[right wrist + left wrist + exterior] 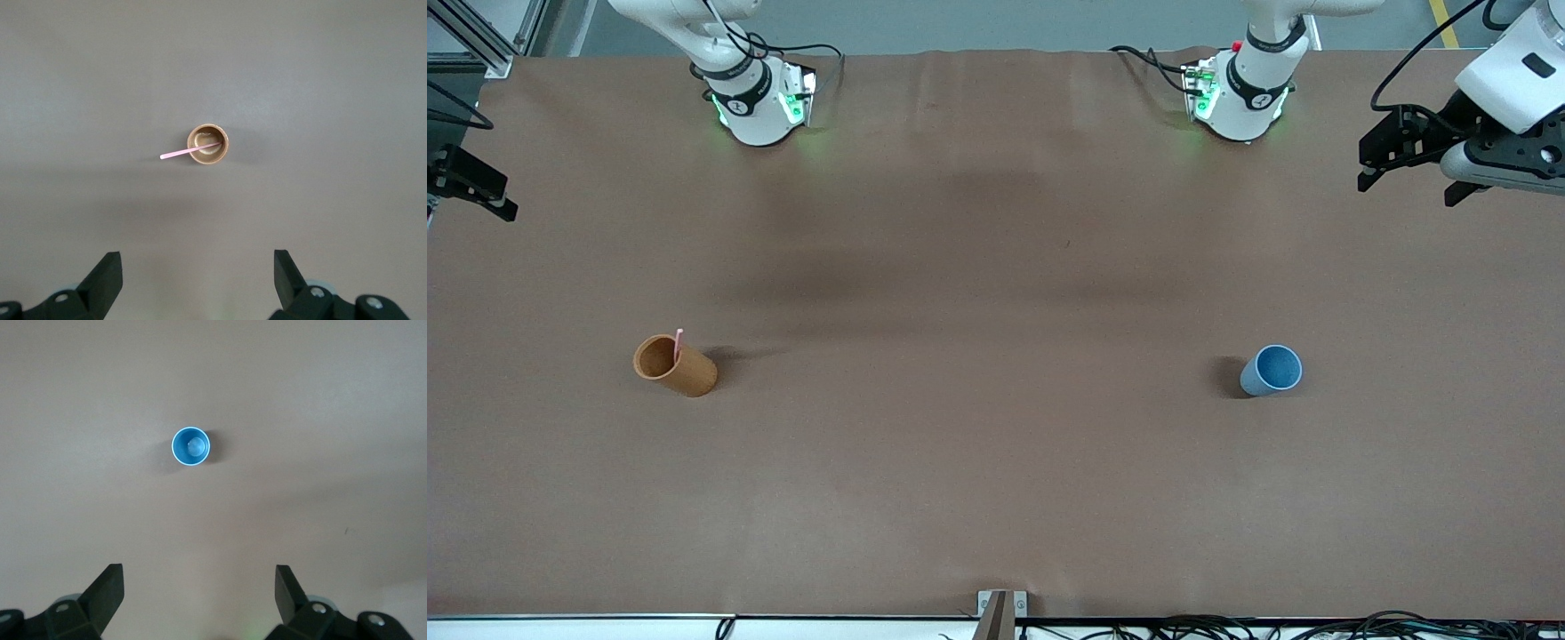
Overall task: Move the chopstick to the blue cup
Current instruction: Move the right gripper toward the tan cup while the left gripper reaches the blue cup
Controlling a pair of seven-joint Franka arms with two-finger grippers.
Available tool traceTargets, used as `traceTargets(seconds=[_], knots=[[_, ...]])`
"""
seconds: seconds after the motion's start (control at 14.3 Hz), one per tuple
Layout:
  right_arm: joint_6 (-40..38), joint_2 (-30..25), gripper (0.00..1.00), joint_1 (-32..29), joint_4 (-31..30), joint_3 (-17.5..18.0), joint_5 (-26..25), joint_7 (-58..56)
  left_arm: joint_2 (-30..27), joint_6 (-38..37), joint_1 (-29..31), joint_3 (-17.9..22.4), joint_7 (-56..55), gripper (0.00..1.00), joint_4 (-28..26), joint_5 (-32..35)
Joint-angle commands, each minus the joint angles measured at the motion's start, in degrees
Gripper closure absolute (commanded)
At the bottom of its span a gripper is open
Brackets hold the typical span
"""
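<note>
The pale pink chopstick stands leaning in the taller orange-brown cup toward the right arm's end of the table; its top sticks out over the rim. The right wrist view shows the chopstick and that cup from above. The blue cup stands upright and empty toward the left arm's end, also in the left wrist view. My left gripper is open and empty, high over the table's left-arm end. My right gripper is open and empty, high over the right-arm end.
The brown table cover lies bare between the two cups. Both arm bases stand at the table's edge farthest from the front camera. A small metal bracket and cables sit at the nearest edge.
</note>
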Motion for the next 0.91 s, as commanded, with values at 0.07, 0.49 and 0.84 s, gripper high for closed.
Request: traceTargets(seconds=[0.07, 0.49, 0.84], knots=[[-0.1, 0.3, 0.00, -0.9, 0.8, 0.6, 0.2, -0.5, 0.6, -0.7, 0.1, -0.2, -0.3, 0.00, 1.5, 0.1], [0.2, 0.4, 0.00, -0.9, 0.8, 0.5, 0.2, -0.5, 2.0, -0.7, 0.6, 0.0, -0.2, 0.00, 0.8, 0.1], [6.5, 4.7, 0.01, -0.2, 0.2, 0.6, 0.2, -0.6, 9.5, 9.1, 0.9, 5.0, 2.5, 0.00, -6.9, -2.2]])
